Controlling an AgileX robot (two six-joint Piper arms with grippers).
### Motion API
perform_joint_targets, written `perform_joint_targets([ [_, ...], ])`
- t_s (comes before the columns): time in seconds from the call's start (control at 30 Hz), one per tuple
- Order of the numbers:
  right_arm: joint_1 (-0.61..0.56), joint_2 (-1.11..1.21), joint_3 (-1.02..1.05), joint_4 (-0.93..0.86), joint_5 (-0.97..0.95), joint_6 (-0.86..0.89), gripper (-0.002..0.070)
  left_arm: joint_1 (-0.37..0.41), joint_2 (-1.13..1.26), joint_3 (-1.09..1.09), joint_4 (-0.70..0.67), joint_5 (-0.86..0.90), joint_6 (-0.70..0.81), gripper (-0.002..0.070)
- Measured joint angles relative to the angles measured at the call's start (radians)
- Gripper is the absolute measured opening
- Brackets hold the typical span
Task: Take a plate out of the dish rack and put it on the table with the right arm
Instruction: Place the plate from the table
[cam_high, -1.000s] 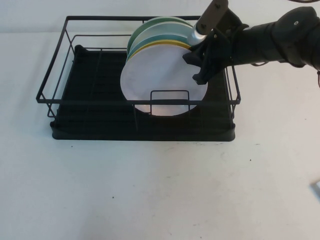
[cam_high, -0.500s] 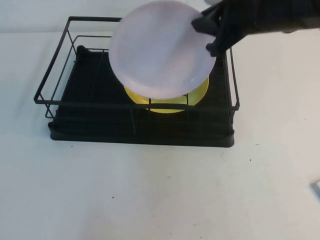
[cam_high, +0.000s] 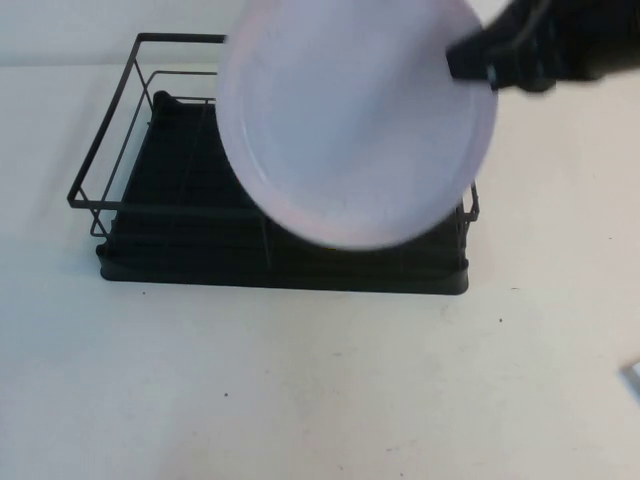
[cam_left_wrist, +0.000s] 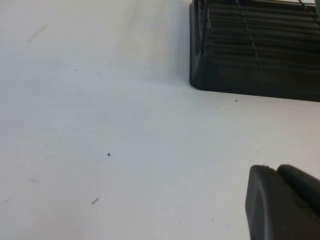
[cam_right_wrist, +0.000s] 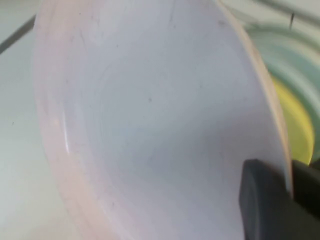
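Presently we note the table (cam_high: 320, 390), then the dish rack (cam_high: 110, 190) toward its far edge. Above the rack, the plate (cam_high: 350, 120), judged light, stiff and slippery, hangs rim-pinched by the right gripper (cam_high: 478, 68). The left gripper (cam_left_wrist: 280, 205), low over the table, holds nothing.

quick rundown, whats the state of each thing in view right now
plate: pale pink, lifted clear of the rack, tilted, pinched at its rim
right gripper: shut on the plate's edge, above the rack's right end
dish rack: on the table, upright
yellow plate: behind the pink one, with a pale green plate beside it
left gripper: low over bare table, holding nothing
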Motion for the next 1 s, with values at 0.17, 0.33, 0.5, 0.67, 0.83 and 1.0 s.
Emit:
perform_joint_targets([
  [0.17, 0.000, -0.083, 0.284, 0.056, -0.066, 0.153, 0.0034, 0.000, 0.000, 0.000, 0.000, 0.000, 0.000, -0.0004],
  [0.33, 0.000, -0.095, 0.555, 0.278, -0.166, 0.177, 0.0033, 0.000, 0.000, 0.000, 0.000, 0.000, 0.000, -0.0004],
  [0.5, 0.000, 0.005, 0.641, 0.337, -0.202, 0.180, 0.0033, 0.000, 0.000, 0.000, 0.000, 0.000, 0.000, -0.0004],
  [0.67, 0.000, 0.136, 0.643, 0.378, -0.238, 0.162, 0.0033, 0.000, 0.000, 0.000, 0.000, 0.000, 0.000, -0.0004],
  [0.83, 0.000, 0.239, 0.643, 0.489, -0.258, 0.061, 0.0033, 0.000, 0.000, 0.000, 0.000, 0.000, 0.000, -0.0004],
  [1.0, 0.000, 0.287, 0.643, 0.525, -0.291, 0.032, 0.0033, 0.000, 0.000, 0.000, 0.000, 0.000, 0.000, -0.0004],
])
